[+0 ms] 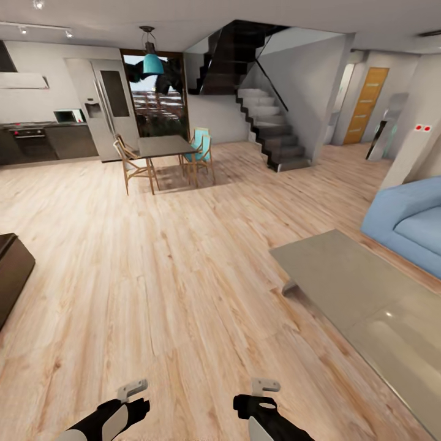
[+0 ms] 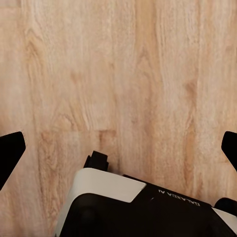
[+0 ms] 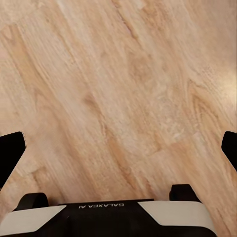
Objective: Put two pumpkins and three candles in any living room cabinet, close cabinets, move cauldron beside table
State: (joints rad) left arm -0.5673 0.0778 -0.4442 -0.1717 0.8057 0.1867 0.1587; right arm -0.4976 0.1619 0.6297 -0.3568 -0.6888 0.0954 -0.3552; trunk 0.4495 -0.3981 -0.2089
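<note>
Down low by the robot, both arms hang over bare wood floor with nothing in them.

Closest in, the left gripper and the right gripper are both spread wide open and hold nothing, pointing down at the floor. A bit farther, at about 2 o'clock, sits the low grey table with its shiny top, and its near corner sticks out toward the robot. At 9 o'clock, the dark brown cabinet peeks in at the edge. Behind the table is a blue sofa. Far off at 12 o'clock are a dining table with chairs and some stairs. I see no pumpkins, candles or cauldron right now. I think the robot could bump the table corner or the cabinet end if it turns too fast while looking for them.
</note>
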